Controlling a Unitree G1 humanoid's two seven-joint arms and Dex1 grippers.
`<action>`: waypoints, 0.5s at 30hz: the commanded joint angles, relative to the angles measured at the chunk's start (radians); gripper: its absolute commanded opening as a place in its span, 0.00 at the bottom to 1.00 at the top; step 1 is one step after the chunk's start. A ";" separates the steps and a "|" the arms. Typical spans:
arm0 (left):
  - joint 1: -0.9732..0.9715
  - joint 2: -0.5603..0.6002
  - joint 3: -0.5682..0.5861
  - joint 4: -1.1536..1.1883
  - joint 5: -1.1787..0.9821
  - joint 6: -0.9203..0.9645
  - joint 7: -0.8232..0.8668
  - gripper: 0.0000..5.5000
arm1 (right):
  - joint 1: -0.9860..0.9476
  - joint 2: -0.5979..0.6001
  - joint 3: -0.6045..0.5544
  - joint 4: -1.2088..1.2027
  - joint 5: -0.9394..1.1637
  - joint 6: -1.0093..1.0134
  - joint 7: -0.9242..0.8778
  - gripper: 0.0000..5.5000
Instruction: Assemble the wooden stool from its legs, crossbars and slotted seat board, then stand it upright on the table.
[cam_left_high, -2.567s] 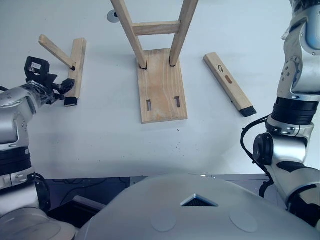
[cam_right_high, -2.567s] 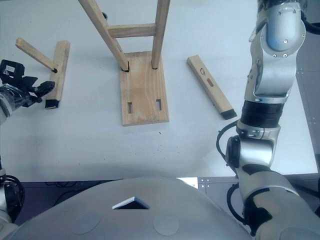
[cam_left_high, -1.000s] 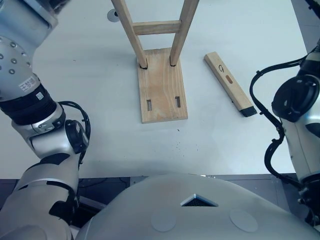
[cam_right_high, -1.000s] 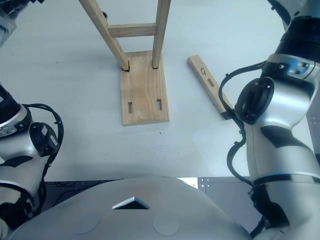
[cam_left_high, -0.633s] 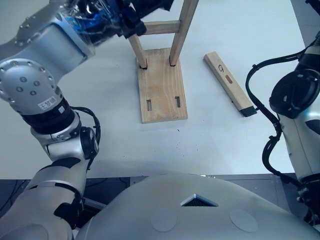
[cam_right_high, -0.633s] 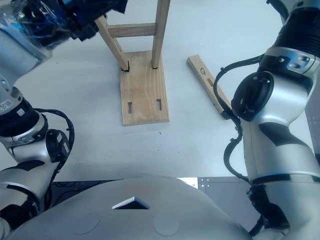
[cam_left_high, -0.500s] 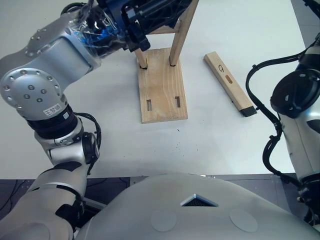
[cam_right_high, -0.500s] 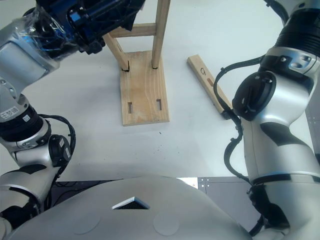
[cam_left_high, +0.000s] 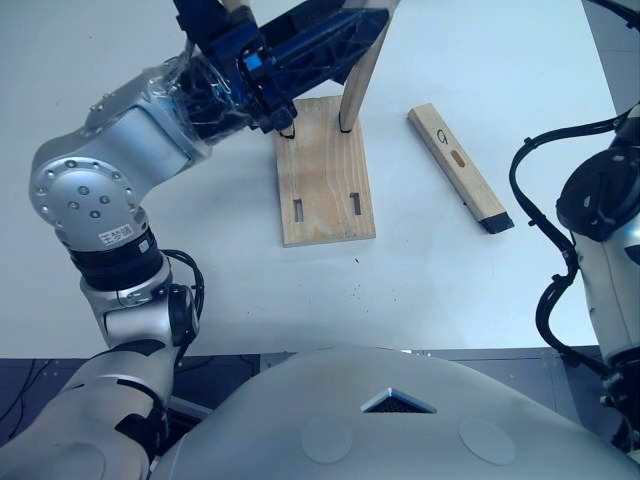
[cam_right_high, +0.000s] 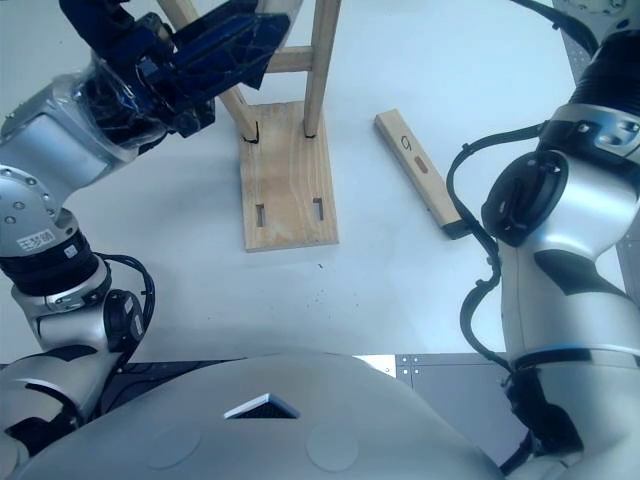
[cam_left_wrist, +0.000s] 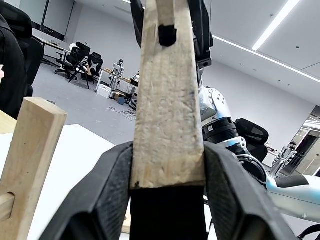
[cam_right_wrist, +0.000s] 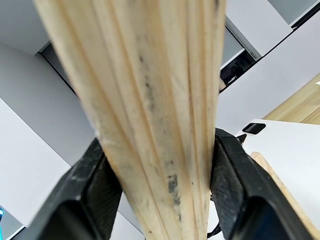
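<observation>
- Left eye view: the slotted seat board (cam_left_high: 323, 150) lies flat at upper centre of the white table (cam_left_high: 200, 260). Its pale grain runs away from the camera, and the two near slots (cam_left_high: 297, 209) stand empty.
- Two legs rise from the far slots and out of the top of the frame, the right leg (cam_left_high: 358, 75) and the left leg (cam_right_high: 232, 100). A crossbar (cam_right_high: 292, 60) joins them.
- The dark blue left gripper (cam_left_wrist: 167, 155) reaches in from the upper left and hangs across the left leg and crossbar. Its two fingers (cam_left_wrist: 117, 190) are clamped tight on the black-capped end of a held leg (cam_left_wrist: 167, 90), which has a crossbar's black-marked end plugged into it near its far end.
- The right gripper (cam_right_wrist: 159, 142) has its fingers pressed against both sides of a wood piece (cam_right_wrist: 145, 75). Which part of the stool this is cannot be told.
- A loose leg (cam_left_high: 455, 165) lies slanted to the right of the board and apart from it, with a slot in its upper face. Its black cap points toward the lower right.
- A strip of bare table separates the board from the loose leg.
- A wider bare stretch runs left of and below the board to the table's near edge, which crosses the lower frame.
- The table's right edge shows in the upper right corner.
</observation>
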 joint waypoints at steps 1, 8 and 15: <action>0.031 0.038 -0.002 0.059 0.093 -0.034 0.010 0.43 | 0.015 0.013 -0.016 -0.090 -0.013 -0.099 -0.019 0.40; 0.081 0.047 0.056 0.085 0.073 -0.055 0.002 0.60 | 0.152 0.014 -0.027 -0.242 -0.035 -0.242 -0.014 0.39; 0.094 0.141 0.195 0.228 0.128 -0.076 0.036 0.60 | 0.445 0.020 0.055 -0.476 -0.075 -0.385 0.109 0.39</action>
